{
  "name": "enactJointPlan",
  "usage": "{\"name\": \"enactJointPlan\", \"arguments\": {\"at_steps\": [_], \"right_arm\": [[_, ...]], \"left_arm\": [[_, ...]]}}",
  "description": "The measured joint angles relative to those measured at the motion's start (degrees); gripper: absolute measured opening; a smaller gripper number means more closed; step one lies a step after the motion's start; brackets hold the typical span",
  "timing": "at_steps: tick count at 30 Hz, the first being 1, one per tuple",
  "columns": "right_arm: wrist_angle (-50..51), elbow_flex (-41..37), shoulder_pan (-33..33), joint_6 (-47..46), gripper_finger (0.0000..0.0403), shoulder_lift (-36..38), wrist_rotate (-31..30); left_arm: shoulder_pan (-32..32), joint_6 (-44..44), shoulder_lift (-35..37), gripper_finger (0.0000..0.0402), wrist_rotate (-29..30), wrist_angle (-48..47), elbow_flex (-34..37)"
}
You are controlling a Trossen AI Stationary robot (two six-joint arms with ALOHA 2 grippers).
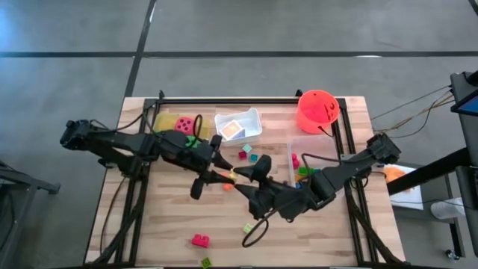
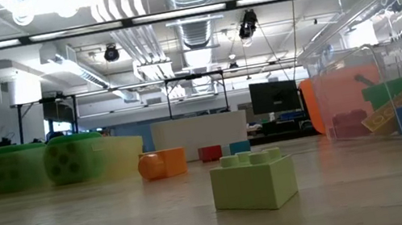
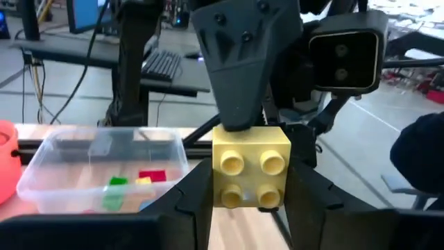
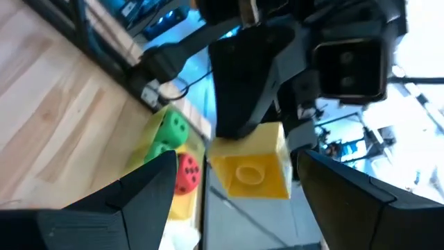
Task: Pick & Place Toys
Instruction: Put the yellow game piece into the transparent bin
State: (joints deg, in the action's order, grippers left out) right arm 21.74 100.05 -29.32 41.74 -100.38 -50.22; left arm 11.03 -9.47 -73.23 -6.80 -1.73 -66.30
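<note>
clearly the yellow brick (image 3: 250,167), four round studs showing, sits between left fingers (image 3: 191,198).

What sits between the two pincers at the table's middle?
A yellow brick, clamped in the left pincer; the open right pincer faces it with nothing else between. Both wrist views show this.

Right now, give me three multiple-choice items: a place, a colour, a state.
1. The pink-red die lies in: A the bucket; B the yellow tray; C the clear tray.
2. The brick in the left tool is: A blue; B pink; C yellow.
3. The right tool is: A open; B shut empty; C shut on a card.
Answers: 1 B, it sits beside a green die in that tray; 2 C, its yellow studs face the wrist camera; 3 A, its fingers stand wide apart either side of the brick.
</note>
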Motion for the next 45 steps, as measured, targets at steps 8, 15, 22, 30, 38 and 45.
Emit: {"name": "enactJointPlan", "arguments": {"at_steps": [8, 15, 22, 30, 38, 45], "right_arm": [[-4.80, 0.00, 0.93, 5.84, 0.0295, 0.02, 1.20], [-6.46, 0.00, 1.29, 6.71, 0.0245, 0.02, 1.14], [-7.75, 0.00, 1.44, 8.81, 0.0148, 0.02, 0.40], [-7.63, 0.00, 1.53, 9.00, 0.0130, 0.02, 0.53], [-7.32, 0.00, 1.68, 6.04, 0.0127, 0.02, 0.79], [-7.13, 0.00, 1.64, 6.25, 0.0127, 0.02, 0.79]], "left_arm": [[-0.13, -0.76, 0.00, 0.0123, -3.11, 3.43, -0.31], [-0.37, -1.60, 0.00, 0.0123, -3.06, 3.50, -0.31], [-0.90, -3.41, 0.00, 0.0123, -3.15, 3.82, -0.18], [-0.87, -4.34, 0.00, 0.0123, -3.13, 3.67, -0.11], [-0.90, -5.39, 0.00, 0.0264, -2.38, 3.62, -0.11], [-0.90, -6.86, 0.00, 0.0351, -2.43, 3.54, -0.11]]}}
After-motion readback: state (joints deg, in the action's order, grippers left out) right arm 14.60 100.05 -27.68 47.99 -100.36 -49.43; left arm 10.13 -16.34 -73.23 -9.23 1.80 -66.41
